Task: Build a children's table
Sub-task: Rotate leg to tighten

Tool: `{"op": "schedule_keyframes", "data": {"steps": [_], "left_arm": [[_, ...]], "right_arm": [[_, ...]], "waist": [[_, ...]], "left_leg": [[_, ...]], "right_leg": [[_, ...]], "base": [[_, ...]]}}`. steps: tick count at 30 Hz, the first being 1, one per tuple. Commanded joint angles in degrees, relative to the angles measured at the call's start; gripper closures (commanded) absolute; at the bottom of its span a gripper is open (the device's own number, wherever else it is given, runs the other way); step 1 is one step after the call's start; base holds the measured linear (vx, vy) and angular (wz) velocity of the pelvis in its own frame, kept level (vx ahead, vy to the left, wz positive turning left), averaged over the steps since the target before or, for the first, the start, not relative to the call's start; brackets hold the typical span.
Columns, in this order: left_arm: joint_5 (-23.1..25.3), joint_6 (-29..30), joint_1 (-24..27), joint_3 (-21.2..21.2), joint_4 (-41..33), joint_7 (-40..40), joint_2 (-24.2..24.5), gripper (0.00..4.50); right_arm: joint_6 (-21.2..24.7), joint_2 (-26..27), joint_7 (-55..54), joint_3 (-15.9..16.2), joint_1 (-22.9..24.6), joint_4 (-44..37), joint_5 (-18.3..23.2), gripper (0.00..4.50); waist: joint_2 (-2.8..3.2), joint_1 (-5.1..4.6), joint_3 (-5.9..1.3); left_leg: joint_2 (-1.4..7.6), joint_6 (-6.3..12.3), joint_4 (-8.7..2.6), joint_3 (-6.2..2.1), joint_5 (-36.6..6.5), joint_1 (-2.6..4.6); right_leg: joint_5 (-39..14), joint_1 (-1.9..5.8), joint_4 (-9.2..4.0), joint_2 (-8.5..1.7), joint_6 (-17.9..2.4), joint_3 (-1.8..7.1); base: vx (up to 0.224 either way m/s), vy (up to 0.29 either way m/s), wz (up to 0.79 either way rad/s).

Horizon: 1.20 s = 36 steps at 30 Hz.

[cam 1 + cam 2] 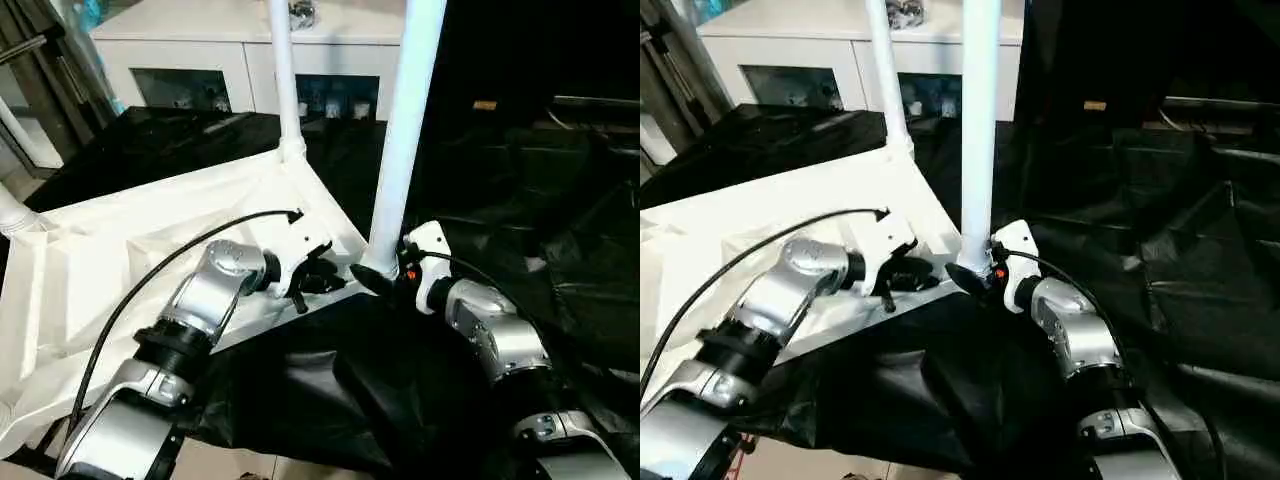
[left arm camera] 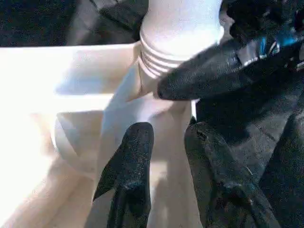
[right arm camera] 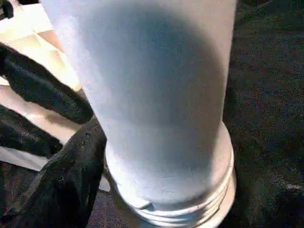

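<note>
Tabletop (image 1: 120,260) is upside down; right gripper (image 1: 385,277) has its fingers pinching the near leg (image 1: 405,130) at its base, left gripper (image 1: 318,283) fingers slightly spread beside it.

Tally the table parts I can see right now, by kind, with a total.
Tabletop, lying underside up: 1
Upright legs: 2, the far leg and the near leg at the corner between the two grippers
Leg stub at the head view's left edge, cut off by the frame: 1
Total: 4 parts
</note>
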Motion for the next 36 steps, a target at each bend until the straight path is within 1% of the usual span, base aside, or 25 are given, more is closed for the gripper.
{"op": "schedule_keyframes", "data": {"steps": [1, 3, 4, 5, 6, 8, 12, 15, 16, 17, 18, 20, 21, 22, 23, 26, 27, 29, 32, 33, 35, 36], "left_arm": [[-0.85, 1.38, 1.02, 0.57, -0.34, -0.30, 0.75, 3.10], [-1.88, 2.39, 1.43, 0.87, -0.72, -0.79, 0.54, 3.10], [-2.62, 3.65, 1.96, 1.02, -1.64, -1.29, 0.43, 3.10], [-3.04, 4.17, 2.37, 1.05, -2.08, -1.61, 0.25, 3.10], [-3.66, 5.39, 3.03, 1.10, -2.89, -1.88, -0.05, 3.10], [-3.14, 5.63, 3.45, 0.49, -2.74, -1.66, -0.12, 3.10], [-2.41, 5.04, 3.37, -0.01, -1.23, -1.39, 0.07, 3.10], [-2.20, 4.37, 3.26, -0.33, -0.28, -1.16, 0.55, 3.10], [-2.45, 4.34, 3.22, -0.28, 0.04, -1.18, 0.87, 3.10], [-2.73, 4.35, 3.35, -0.14, 0.07, -1.36, 1.29, 3.26], [-2.79, 4.35, 3.41, -0.10, 0.03, -1.41, 1.40, 3.26], [-3.38, 4.04, 3.91, 0.13, -0.29, -2.42, 1.94, 3.45], [-3.59, 3.69, 4.11, 0.24, -0.43, -2.77, 2.08, 3.48], [-3.76, 3.35, 4.30, 0.35, -0.56, -3.03, 2.18, 3.57], [-3.91, 3.07, 4.43, 0.51, -0.63, -3.08, 2.19, 3.71], [-4.86, 2.08, 4.83, 1.12, -0.49, -4.14, 2.32, 3.94], [-4.75, 1.63, 5.10, 0.35, -0.50, -5.08, 3.02, 4.02], [-4.71, 1.52, 5.17, 0.07, -0.49, -5.28, 3.23, 4.22], [-5.11, 1.91, 5.59, -0.02, -0.86, -5.37, 3.27, 4.32], [-5.19, 1.97, 5.72, -0.13, -0.89, -5.59, 3.27, 4.42], [-5.24, 1.73, 5.91, -0.39, -0.89, -5.93, 3.38, 4.42], [-5.28, 1.23, 6.09, -0.64, -0.88, -6.40, 3.49, 4.47]], "right_arm": [[1.36, 0.23, 0.86, 1.49, 0.69, -0.20, -0.12, 0.62], [1.39, 0.23, 0.91, 1.51, 0.67, -0.20, -0.08, 0.62], [1.37, 0.22, 0.94, 1.55, 0.65, -0.12, -0.05, 0.62], [1.35, 0.22, 0.93, 1.58, 0.61, -0.06, -0.06, 0.62], [1.34, 0.22, 0.92, 1.64, 0.58, -0.01, -0.06, 0.62], [1.42, 0.15, 0.99, 1.67, 0.54, -0.09, -0.06, 0.62], [1.34, -0.14, 1.06, 1.66, 0.56, -0.13, -0.15, 0.62], [1.36, -0.36, 1.16, 1.66, 0.70, -0.33, -0.10, 0.62], [1.35, -0.47, 1.27, 1.69, 0.80, -0.49, -0.06, 0.62], [1.34, -0.58, 1.40, 1.73, 0.94, -0.68, -0.04, 0.62], [1.34, -0.61, 1.43, 1.75, 0.97, -0.73, -0.03, 0.62], [1.29, -0.75, 1.70, 1.79, 1.05, -0.86, 0.03, 0.62], [1.27, -0.79, 1.79, 1.81, 1.05, -0.90, 0.04, 0.62], [1.26, -0.83, 1.86, 1.83, 1.06, -0.93, 0.05, 0.62], [1.26, -0.86, 1.90, 1.84, 1.08, -0.98, 0.05, 0.62], [1.11, -1.04, 2.23, 1.89, 0.77, -0.68, 0.11, 0.62], [0.89, -1.21, 2.66, 2.08, 0.56, -0.47, 0.06, 0.62], [0.83, -1.28, 2.82, 2.18, 0.52, -0.46, 0.02, 0.62], [0.28, -1.46, 3.26, 2.48, 0.42, -0.42, -0.23, 0.62], [-0.08, -1.59, 3.45, 2.66, 0.34, -0.36, -0.42, 0.62], [-0.21, -1.75, 4.14, 2.71, 0.19, -0.33, -0.25, 0.62], [-0.05, -2.09, 5.16, 2.64, 0.00, -0.39, 0.18, 0.44]], "waist": [[-0.62, 0.22, -3.54], [-0.65, 0.23, -3.54], [-0.85, 0.29, -3.54], [-0.85, 0.29, -3.54], [-0.72, 0.30, -3.50], [-0.76, 0.26, -3.48], [-0.58, 0.21, -3.50], [-0.60, 0.20, -3.64], [-0.51, 0.19, -3.61], [-0.54, 0.20, -3.65], [-0.55, 0.18, -3.63], [-0.54, 0.24, -3.69], [-0.69, 0.26, -3.65], [-0.58, 0.27, -3.65], [-0.74, 0.28, -3.69], [-0.67, 0.31, -3.70], [-0.87, 0.33, -3.69], [-0.72, 0.37, -3.72], [-0.76, 0.39, -3.67], [-0.76, 0.42, -3.64], [-0.75, 0.44, -3.58], [-0.69, 0.43, -3.62]], "left_leg": [[0.40, 3.47, -3.51, 0.31, -10.61, 0.74], [0.36, 3.42, -3.47, 0.39, -10.78, 0.78], [0.38, 3.55, -3.44, 0.43, -10.58, 0.77], [0.38, 3.55, -3.44, 0.43, -10.58, 0.77], [0.38, 3.68, -3.45, 0.43, -10.50, 0.76], [0.37, 3.68, -3.45, 0.42, -10.53, 0.74], [0.37, 3.40, -3.49, 0.35, -10.87, 0.80], [0.31, 3.52, -3.36, 0.35, -10.16, 0.80], [0.31, 3.57, -3.37, 0.33, -10.04, 0.80], [0.29, 3.62, -3.33, 0.34, -9.95, 0.79], [0.26, 3.71, -3.34, 0.35, -9.96, 0.75], [0.28, 3.84, -3.27, 0.34, -9.59, 0.81], [0.28, 3.91, -3.29, 0.36, -9.63, 0.79], [0.31, 3.86, -3.29, 0.37, -9.87, 0.82], [0.32, 3.87, -3.25, 0.38, -9.71, 0.81], [0.32, 4.09, -3.22, 0.37, -9.23, 0.79], [0.32, 4.19, -3.22, 0.37, -9.22, 0.77], [0.33, 4.22, -3.19, 0.39, -9.17, 0.83], [0.37, 4.19, -3.18, 0.42, -9.29, 0.83], [0.39, 4.11, -3.22, 0.41, -9.47, 0.83], [0.38, 3.80, -3.25, 0.42, -10.03, 0.88], [0.36, 3.73, -3.25, 0.39, -10.40, 0.88]], "right_leg": [[-4.31, 3.11, -3.25, -1.67, -15.72, 0.92], [-4.41, 3.11, -3.23, -1.69, -15.87, 0.93], [-4.66, 3.12, -3.21, -1.73, -15.94, 0.97], [-4.66, 3.12, -3.21, -1.73, -15.94, 0.97], [-5.39, 3.05, -3.31, -1.72, -15.78, 0.96], [-5.57, 3.05, -3.37, -1.67, -15.66, 0.95], [-5.86, 3.07, -3.39, -1.64, -15.29, 0.94], [-4.36, 3.15, -3.25, -1.60, -15.37, 0.93], [-4.00, 3.14, -3.20, -1.57, -15.47, 0.90], [-3.75, 3.16, -3.18, -1.57, -15.54, 0.90], [-3.59, 3.21, -3.16, -1.54, -15.56, 0.87], [-3.16, 3.22, -3.11, -1.58, -15.75, 0.89], [-3.34, 3.22, -3.15, -1.57, -15.78, 0.88], [-3.74, 3.19, -3.12, -1.61, -15.82, 0.88], [-3.59, 3.22, -3.09, -1.62, -15.85, 0.90], [-3.06, 3.21, -2.99, -1.58, -16.01, 0.88], [-3.15, 3.22, -3.02, -1.59, -15.95, 0.88], [-3.30, 3.19, -2.97, -1.63, -15.92, 0.90], [-3.59, 3.18, -2.96, -1.64, -15.92, 0.91], [-3.90, 3.17, -2.98, -1.66, -15.88, 0.92], [-5.13, 3.10, -3.07, -1.64, -15.60, 0.93], [-5.45, 3.16, -3.11, -1.64, -15.51, 0.92]], "base": [[0.000, 0.000, 0.00], [0.000, 0.000, 0.00], [0.000, 0.000, 0.00], [0.000, 0.000, 0.00], [0.000, 0.000, 0.00], [0.000, 0.000, 0.00], [0.000, 0.000, 0.00], [0.000, 0.000, 0.00], [0.000, 0.000, 0.00], [0.000, 0.000, 0.00], [0.000, 0.000, 0.00], [0.000, 0.000, 0.00], [0.000, 0.000, 0.00], [0.000, 0.000, 0.00], [0.000, 0.000, 0.00], [0.000, 0.000, 0.00], [0.000, 0.000, 0.00], [0.000, 0.000, 0.00], [0.000, 0.000, 0.00], [0.000, 0.000, 0.00], [0.000, 0.000, 0.00], [0.000, 0.000, 0.00]]}}
